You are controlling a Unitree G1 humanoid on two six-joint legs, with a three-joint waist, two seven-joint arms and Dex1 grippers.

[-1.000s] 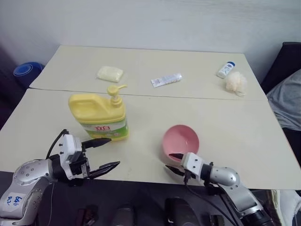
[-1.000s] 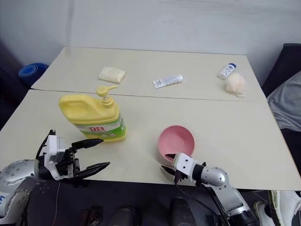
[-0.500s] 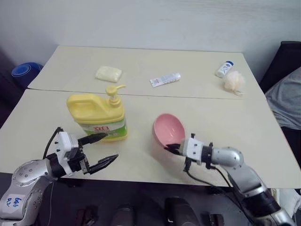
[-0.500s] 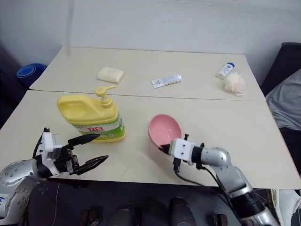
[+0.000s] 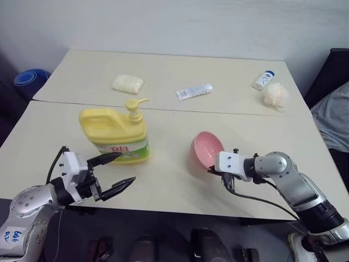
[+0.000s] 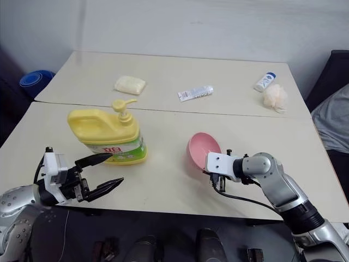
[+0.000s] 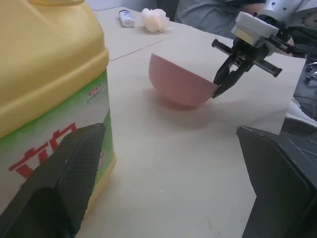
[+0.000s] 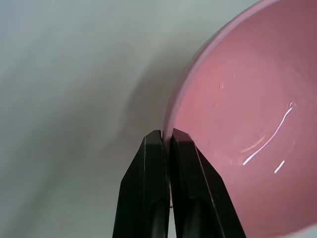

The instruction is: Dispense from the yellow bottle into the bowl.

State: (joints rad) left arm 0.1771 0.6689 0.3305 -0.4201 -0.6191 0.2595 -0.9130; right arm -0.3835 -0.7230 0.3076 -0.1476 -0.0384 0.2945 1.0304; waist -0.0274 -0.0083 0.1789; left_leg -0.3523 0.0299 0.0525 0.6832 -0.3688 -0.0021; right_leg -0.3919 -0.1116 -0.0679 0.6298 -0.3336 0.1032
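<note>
Left gripper (image 5: 115, 174) hovers low over the near edge of the table (image 5: 163, 180), fingers spread wide, nothing between them. Yellow bottle (image 5: 115, 135) stands upright just ahead of it, label facing the gripper; upper fingertip sits close to the label's lower edge, contact can't be told from the head views. In the left wrist view the bottle (image 7: 49, 94) looms right beside one finger (image 7: 64, 173), the other finger well off to the far side, open gap between them with bare table in it. Pump spout (image 5: 134, 103) points away toward the right gripper's side.

Bowl (image 5: 206, 152) is to the right of the bottle, well apart from the left gripper, tipped up on edge with its opening turned away from the bottle and its rim lifted. Right gripper (image 5: 214, 168) has its two fingers pinched tight on the bowl's near rim; right wrist view shows the fingers (image 8: 156, 188) clamped together over the pink rim (image 8: 171, 119), the bowl's inside lying just beyond the tips. Left wrist view shows the same pinch from across the table, right gripper (image 7: 223, 84) on the bowl's edge.

Far side of the table, beyond both grippers: pale soap block (image 5: 127, 83), small tube (image 5: 193, 92), white bottle with blue cap (image 5: 262, 81) and mesh puff (image 5: 274, 95) just beside it.
</note>
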